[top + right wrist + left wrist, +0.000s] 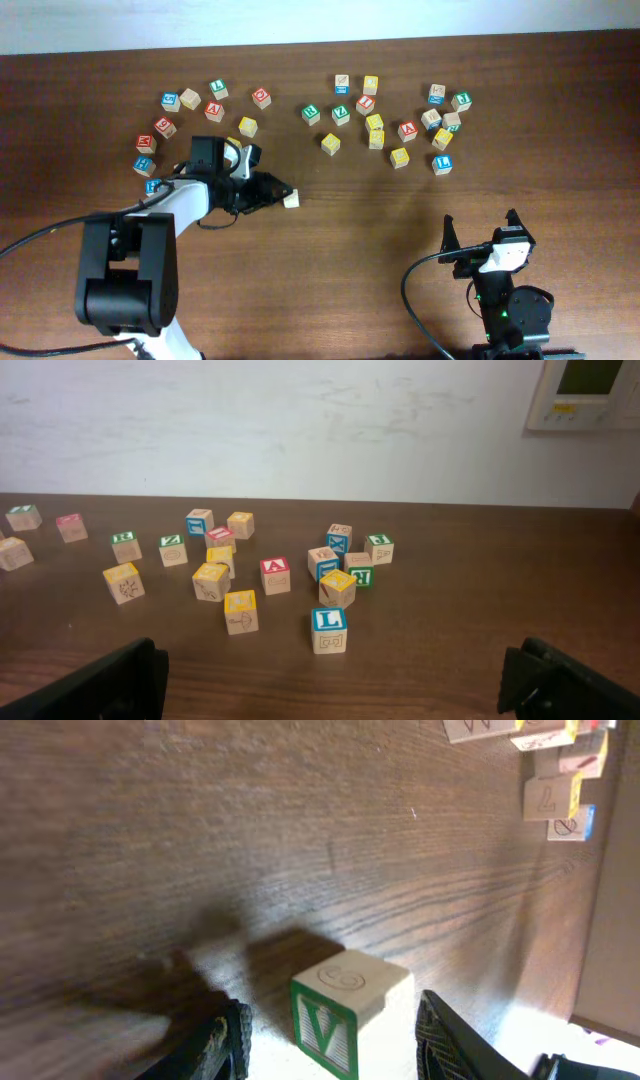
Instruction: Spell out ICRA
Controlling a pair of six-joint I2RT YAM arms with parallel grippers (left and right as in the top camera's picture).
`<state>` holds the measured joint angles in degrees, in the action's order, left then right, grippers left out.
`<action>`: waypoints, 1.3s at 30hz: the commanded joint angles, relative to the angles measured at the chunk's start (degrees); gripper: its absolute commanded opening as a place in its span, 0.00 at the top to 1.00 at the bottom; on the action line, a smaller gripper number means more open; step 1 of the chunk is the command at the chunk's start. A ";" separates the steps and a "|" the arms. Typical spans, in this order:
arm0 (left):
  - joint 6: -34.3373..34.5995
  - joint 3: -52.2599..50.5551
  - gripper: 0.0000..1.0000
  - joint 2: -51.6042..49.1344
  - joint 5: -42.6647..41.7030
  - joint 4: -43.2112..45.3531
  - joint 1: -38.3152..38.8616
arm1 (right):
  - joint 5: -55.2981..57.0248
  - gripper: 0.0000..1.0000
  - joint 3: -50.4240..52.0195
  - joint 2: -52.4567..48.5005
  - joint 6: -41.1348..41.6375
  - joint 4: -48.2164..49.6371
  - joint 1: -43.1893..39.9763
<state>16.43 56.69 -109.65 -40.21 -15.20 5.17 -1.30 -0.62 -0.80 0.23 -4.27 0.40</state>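
Only the left wrist view shows a green-bordered V on the pale wooden cube (350, 1010); overhead it looks plain. The left gripper (330, 1038) stands half open around it, a gap on both sides. Farther, the red-bordered wooden A cube (275, 573) sits among the other cubes (211, 581)

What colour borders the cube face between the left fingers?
Green, on the cube; left wrist view shows it best.

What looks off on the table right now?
One cube sits alone mid-table, apart from the other cubes, between the open jaws of the left gripper. Its visible side shows a green V, not I, C, R or A. Nothing looks spilled or damaged.
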 commanded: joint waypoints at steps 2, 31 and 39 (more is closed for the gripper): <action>-0.74 2.69 0.54 -1.99 3.02 -2.91 -0.15 | 0.31 0.02 0.31 0.33 0.22 -0.26 -0.44; 21.92 16.37 0.53 -2.84 57.00 -24.02 25.00 | 0.31 0.02 0.31 0.33 0.22 -0.26 -0.44; 21.24 18.34 0.52 -2.84 56.02 -24.55 24.76 | 0.31 0.02 0.31 0.33 0.22 -0.26 -0.44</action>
<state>37.58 73.43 -112.12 16.10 -38.76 30.30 -1.30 -0.62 -0.80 0.21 -4.27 0.40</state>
